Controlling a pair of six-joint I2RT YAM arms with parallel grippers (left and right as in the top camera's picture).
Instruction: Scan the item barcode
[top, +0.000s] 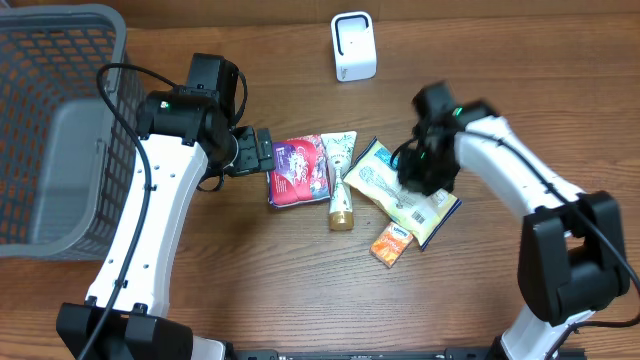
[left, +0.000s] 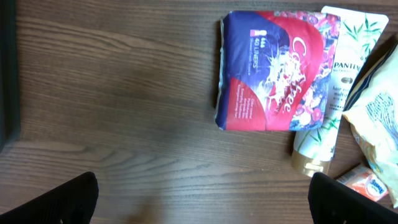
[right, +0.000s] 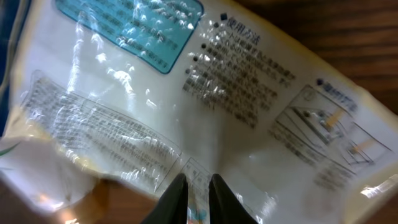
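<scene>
A white crinkly snack bag with printed text lies right of the table's middle, its back label facing up. My right gripper is down on it. In the right wrist view the two dark fingertips stand almost together, with no fold of the bag's film between them, so the right gripper does not hold it yet. My left gripper hovers wide open over bare wood just left of a red and blue liner pack; nothing lies between the fingers of the left gripper.
A white scanner stands at the back centre. A grey mesh basket fills the left side. Beside the liner pack lie a white Pantene tube and a small orange packet.
</scene>
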